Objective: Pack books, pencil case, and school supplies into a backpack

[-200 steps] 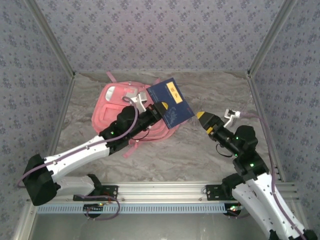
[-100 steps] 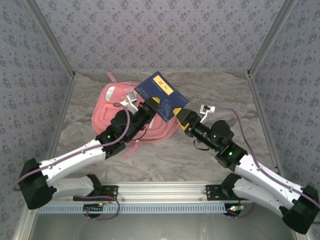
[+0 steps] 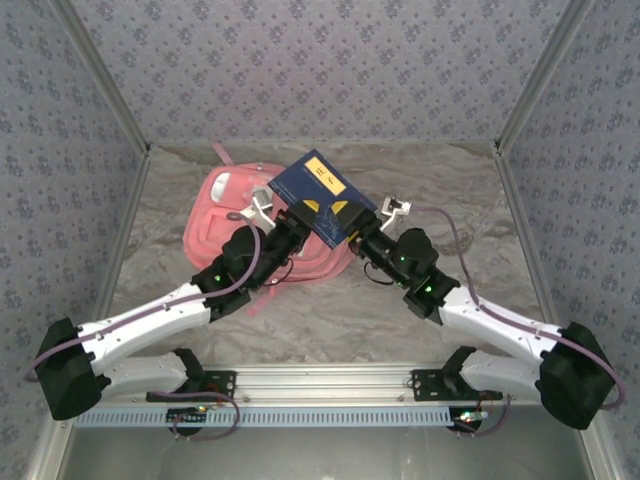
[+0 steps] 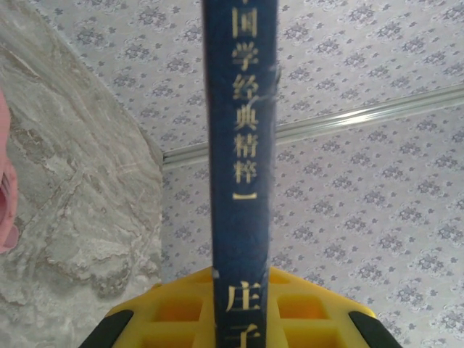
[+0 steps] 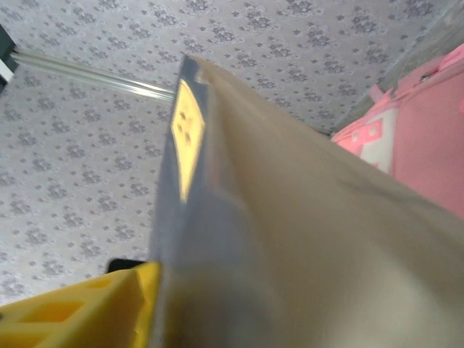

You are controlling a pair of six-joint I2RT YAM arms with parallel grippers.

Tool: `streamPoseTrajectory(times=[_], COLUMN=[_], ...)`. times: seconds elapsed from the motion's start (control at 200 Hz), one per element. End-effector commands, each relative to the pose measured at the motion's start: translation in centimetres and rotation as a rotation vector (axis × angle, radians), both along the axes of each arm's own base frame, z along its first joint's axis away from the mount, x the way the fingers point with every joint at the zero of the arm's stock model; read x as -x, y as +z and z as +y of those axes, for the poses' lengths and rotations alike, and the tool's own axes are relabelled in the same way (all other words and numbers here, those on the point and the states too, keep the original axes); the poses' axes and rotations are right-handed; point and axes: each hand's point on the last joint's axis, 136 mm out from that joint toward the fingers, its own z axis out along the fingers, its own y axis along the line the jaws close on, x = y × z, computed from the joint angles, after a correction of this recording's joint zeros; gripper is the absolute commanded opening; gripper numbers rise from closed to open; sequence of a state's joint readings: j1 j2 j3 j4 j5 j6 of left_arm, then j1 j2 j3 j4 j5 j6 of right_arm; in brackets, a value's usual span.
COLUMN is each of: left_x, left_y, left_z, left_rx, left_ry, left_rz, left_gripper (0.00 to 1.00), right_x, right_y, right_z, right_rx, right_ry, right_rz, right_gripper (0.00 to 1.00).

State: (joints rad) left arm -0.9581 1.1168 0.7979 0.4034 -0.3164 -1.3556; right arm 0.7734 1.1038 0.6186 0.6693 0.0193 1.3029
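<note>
A dark navy book [image 3: 318, 185] with a yellow label is held in the air above the right part of the pink backpack [image 3: 225, 225]. My left gripper [image 3: 308, 213] is shut on its lower edge. In the left wrist view the spine [image 4: 241, 145] with pale print stands upright between the yellow jaws [image 4: 243, 290]. My right gripper [image 3: 350, 222] is at the book's lower right edge. In the right wrist view the book [image 5: 290, 217] lies against one yellow finger [image 5: 80, 312], and the other finger is hidden. The backpack [image 5: 428, 138] shows at the right.
The marbled tabletop [image 3: 430, 190] is boxed in by patterned walls [image 3: 320, 70] and metal corner posts [image 3: 530, 90]. A pink strap [image 3: 222, 153] sticks out behind the backpack. An aluminium rail [image 3: 320, 380] runs along the near edge.
The right arm swung left from the right side of the table up to the book. The left gripper lifted and turned the book slightly toward the back.
</note>
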Motion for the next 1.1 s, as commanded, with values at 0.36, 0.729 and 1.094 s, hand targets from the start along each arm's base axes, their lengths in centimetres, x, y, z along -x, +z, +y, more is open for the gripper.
streamPoseTrajectory(times=[0.36,0.729,1.094], left_x=[0.5,0.5,0.7], left_y=[1.5,1.2,-0.3], left_z=[1.9,1.9,1.9], left_rx=[0.051,0.02,-0.205], left_ry=[0.053,0.056,0.01], left_rz=[-0.034,-0.032,-0.057], left_gripper=[0.0,0.0,0.37], right_x=[1.0,2.2,1.9], right_y=[5.9,5.3,2.8], right_z=[-1.6,-0.3,-3.3], right_rx=[-0.145,-0.147,0.087], right_ry=[-0.032,0.033,-0.078], right_rz=[-0.115,-0.103,-0.068], right_gripper=[0.3,0.37,0.0])
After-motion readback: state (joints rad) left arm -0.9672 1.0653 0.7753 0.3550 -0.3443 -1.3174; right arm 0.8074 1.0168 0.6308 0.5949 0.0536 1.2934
